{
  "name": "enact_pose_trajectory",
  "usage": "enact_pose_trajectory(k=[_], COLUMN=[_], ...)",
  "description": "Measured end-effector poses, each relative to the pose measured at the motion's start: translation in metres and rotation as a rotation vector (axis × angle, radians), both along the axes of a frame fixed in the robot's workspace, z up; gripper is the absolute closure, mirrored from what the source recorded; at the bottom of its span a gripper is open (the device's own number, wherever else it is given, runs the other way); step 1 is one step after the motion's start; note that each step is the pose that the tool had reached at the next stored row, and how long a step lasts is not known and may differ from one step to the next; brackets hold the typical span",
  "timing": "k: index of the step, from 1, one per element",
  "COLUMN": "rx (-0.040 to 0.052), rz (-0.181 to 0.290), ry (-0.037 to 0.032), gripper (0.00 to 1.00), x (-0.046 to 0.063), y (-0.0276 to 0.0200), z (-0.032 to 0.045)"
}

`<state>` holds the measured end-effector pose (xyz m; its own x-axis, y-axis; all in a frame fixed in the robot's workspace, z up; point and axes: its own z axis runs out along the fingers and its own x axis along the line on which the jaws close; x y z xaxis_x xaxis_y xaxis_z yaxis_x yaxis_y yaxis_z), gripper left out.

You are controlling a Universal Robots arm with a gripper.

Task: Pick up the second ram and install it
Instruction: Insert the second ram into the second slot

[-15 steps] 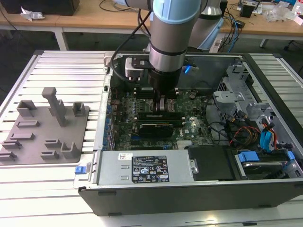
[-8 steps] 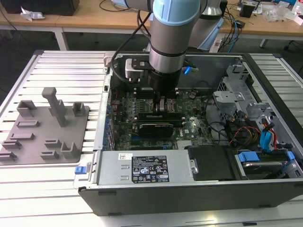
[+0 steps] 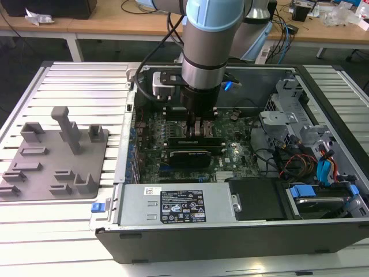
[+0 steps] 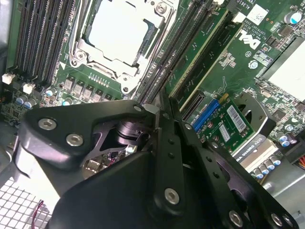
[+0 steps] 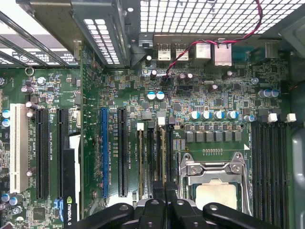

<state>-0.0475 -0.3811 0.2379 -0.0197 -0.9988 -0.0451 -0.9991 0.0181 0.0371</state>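
Observation:
My gripper (image 3: 199, 131) is down inside the open computer case, over the memory slots (image 5: 147, 157) next to the CPU socket (image 5: 217, 188). In both wrist views the fingertips (image 5: 158, 200) are drawn together. A thin stick seen edge-on, the second ram (image 5: 163, 157), runs straight in between them, standing in line with a slot. Whether it is seated I cannot tell. In the second wrist view my gripper (image 4: 162, 102) has a green stick (image 4: 202, 47) with a pale label ending right by its tips; I cannot tell if it is the same one.
The grey fixture plate (image 3: 55, 156) with its blocks lies on the exterior view's left, outside the case. A black expansion card (image 3: 187, 156) sits just in front of the slots. More slots (image 5: 269, 162) lie across the socket. Cables and drive bays (image 3: 311, 161) crowd the right.

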Motion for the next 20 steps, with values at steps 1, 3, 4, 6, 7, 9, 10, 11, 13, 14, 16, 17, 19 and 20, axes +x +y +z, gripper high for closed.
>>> enact_pose_trajectory(k=[1,3,4,6,7,9,10,11,13,14,16,17,19,20], rx=[0.0,0.0001,0.0001,0.0004,0.0003,0.0003,0.0003,0.0001,0.0002,0.0001,0.0002,0.0001,0.0001,0.0001], rz=[0.0,0.0,0.0,0.0,0.0,0.0,0.0,0.0,0.0,0.0,0.0,0.0,0.0,0.0], ry=[0.0,0.0,0.0,-0.0001,0.0001,-0.0001,-0.0001,0.0,0.0,0.0001,0.0,0.0,0.0001,0.0], gripper=[0.91,0.91,0.91,0.91,0.91,0.91,0.91,0.91,0.91,0.91,0.91,0.91,0.91,0.91], x=[0.0,0.0,0.0,0.0,0.0,0.0,0.0,0.0,0.0,0.0,0.0,0.0,0.0,0.0], y=[0.0,0.0,0.0,0.0001,0.0,0.0,0.0,0.0,0.0,0.0,0.0,0.0,0.0,0.0], z=[0.0,-0.0001,-0.0003,-0.0019,-0.0026,-0.0044,-0.0048,-0.0054,-0.0066,-0.0079,-0.0093,-0.0094,-0.0096,-0.0097])
